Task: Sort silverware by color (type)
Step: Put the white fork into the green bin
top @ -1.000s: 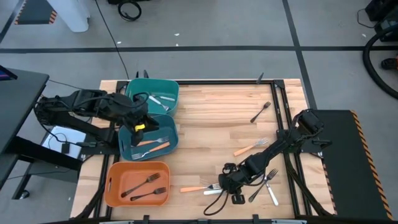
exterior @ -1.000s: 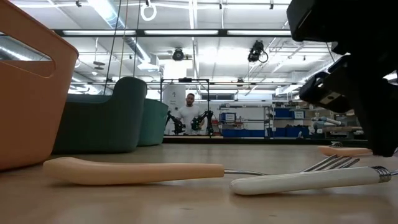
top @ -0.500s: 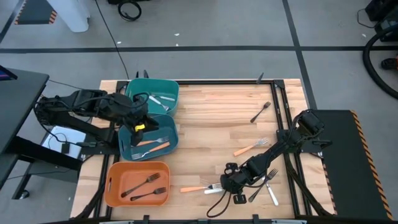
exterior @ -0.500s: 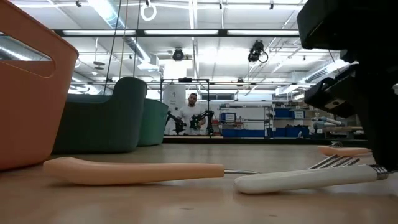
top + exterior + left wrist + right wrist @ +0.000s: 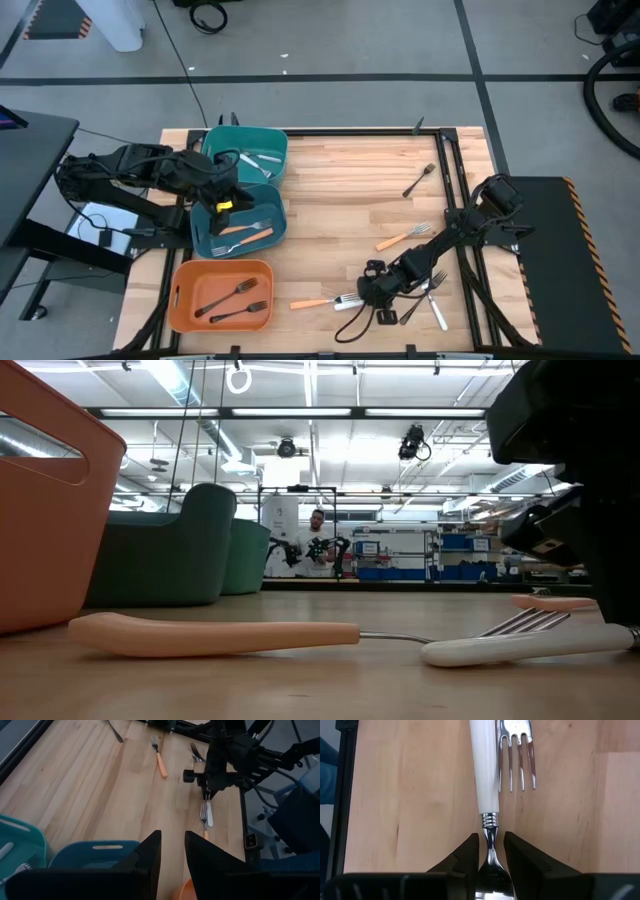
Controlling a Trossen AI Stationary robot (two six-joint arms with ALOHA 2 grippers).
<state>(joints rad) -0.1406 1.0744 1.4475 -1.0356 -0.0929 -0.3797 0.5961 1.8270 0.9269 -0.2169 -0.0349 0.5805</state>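
Observation:
My right gripper [image 5: 372,292] is down near the table's front edge, part open around a white-handled fork [image 5: 346,301]. That fork's handle [image 5: 520,645] lies beside an orange-handled fork [image 5: 310,303], whose tines [image 5: 517,760] rest next to it on the wood. My left gripper [image 5: 222,203] hangs open over the blue bin [image 5: 281,215], with nothing between its fingers [image 5: 150,855]. The blue bin holds orange-handled forks, the teal bin [image 5: 283,150] white-handled ones, and the orange bin [image 5: 178,292] two black forks. My right gripper has the white-handled fork's metal neck [image 5: 490,834], just past the handle's collar, between its two fingers. The fingers slant steeply down from the table's right side and lie along the fork. The handle's free end [image 5: 432,653] rests on the table.
More forks lie on the wood to the right: a black one [image 5: 419,180] at the far right, an orange-handled one [image 5: 403,238], a dark-handled one and a white-handled one [image 5: 435,292] by the right arm. The three bins stand in a row along the table's left side.
My right gripper has sunk a little and shifted toward the table's right edge. The white-handled fork has slid along the table with it, its handle drawing away from the orange-handled fork, which has stayed in place.

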